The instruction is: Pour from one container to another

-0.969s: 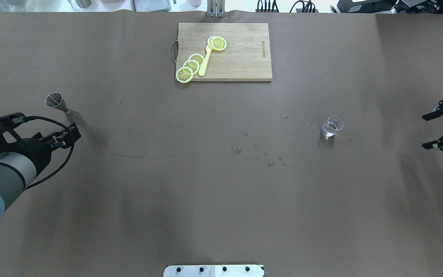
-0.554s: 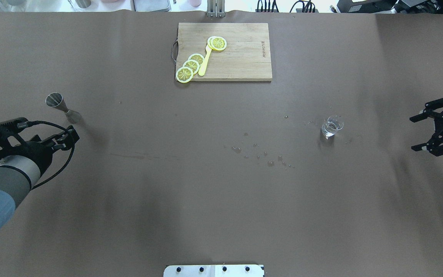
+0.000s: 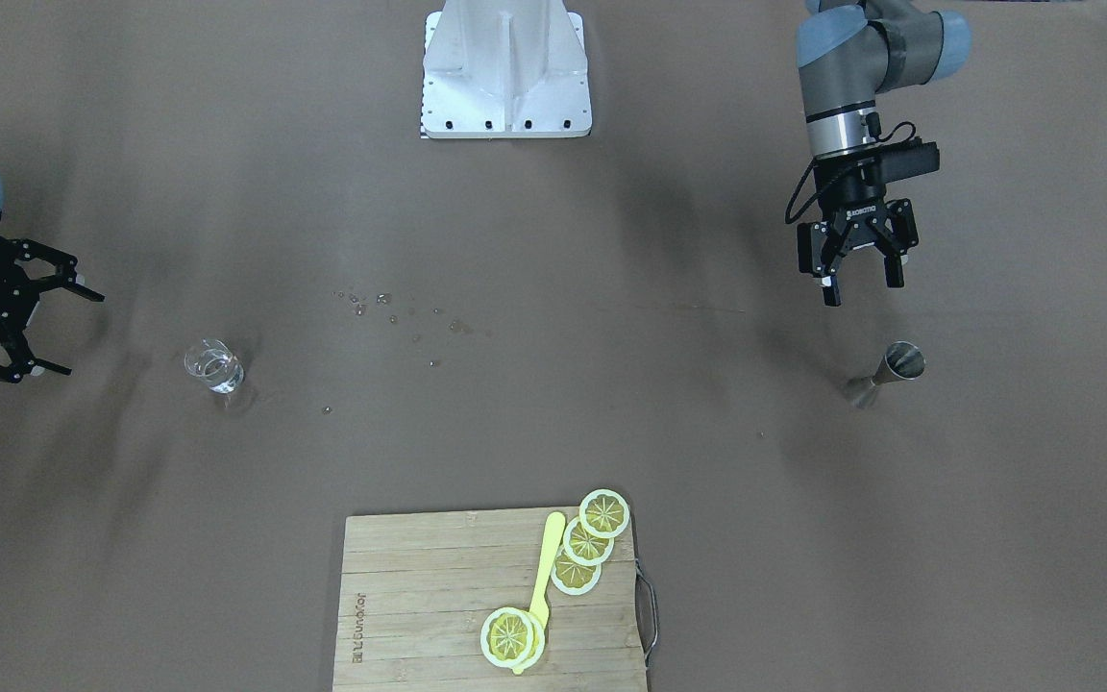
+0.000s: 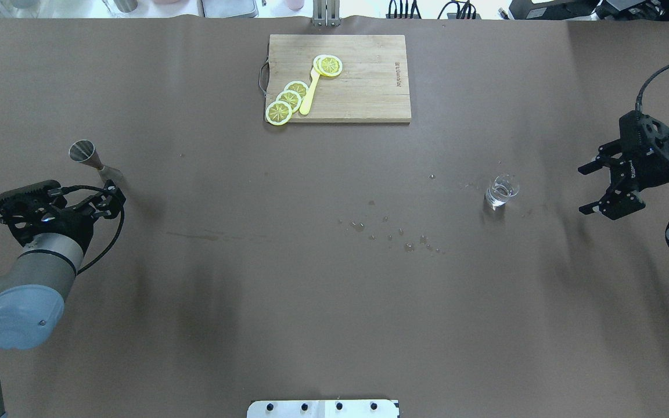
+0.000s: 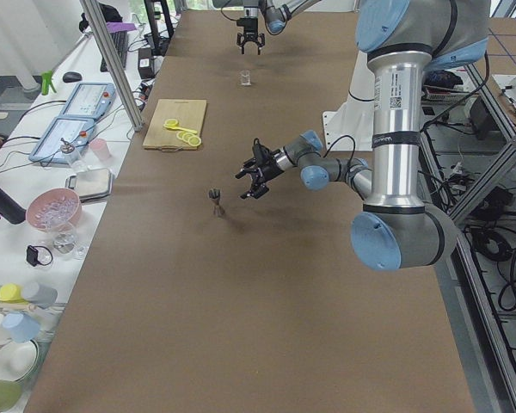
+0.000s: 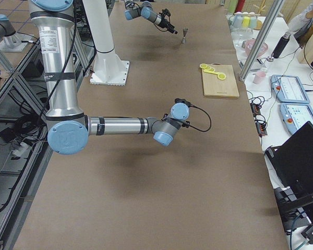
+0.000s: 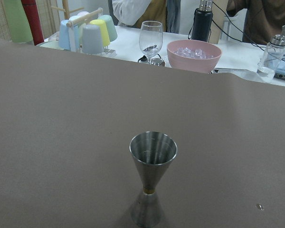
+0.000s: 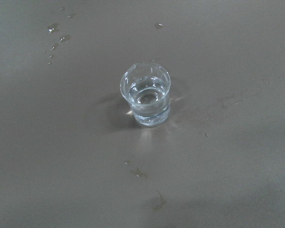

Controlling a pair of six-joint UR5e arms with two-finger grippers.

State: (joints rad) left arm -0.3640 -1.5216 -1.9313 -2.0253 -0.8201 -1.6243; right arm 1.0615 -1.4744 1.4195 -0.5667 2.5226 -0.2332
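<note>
Two grippers are in view, and both have their fingers spread with nothing between them. The left gripper [image 3: 861, 282] hovers just short of the steel jigger [image 3: 885, 373], which stands upright ahead of its fingertips without touching them. The right gripper [image 4: 586, 190] faces the glass tumbler [image 4: 502, 192], which stands on the brown table [image 4: 311, 302] ahead of it, with a clear gap between.

Only the right wrist camera shows that the tumbler holds clear liquid, with its thick base below. Only the left wrist camera shows the thin brass-coloured band at the jigger's waist. Past the table edge beyond the jigger, that camera also shows one pink bowl [image 7: 194, 54] of ice, one wine glass [image 7: 151, 40], four pastel cups [image 7: 88, 33] and people's torsos. The overhead and front cameras each set both containers in one picture, far apart.

Each gripper body carries white lettering that is too small to read with certainty. The mark burned into the cutting board [image 4: 363, 93] cannot be made out either.

One tumbler, one jigger and one board are in view. On the board lie one yellow utensil [image 4: 309, 97] and at least four lemon slices [image 4: 289, 99], three of them overlapping in a row. A scatter of droplets [image 4: 392, 235] lies on the table off to the side of the right gripper, past the tumbler.
</note>
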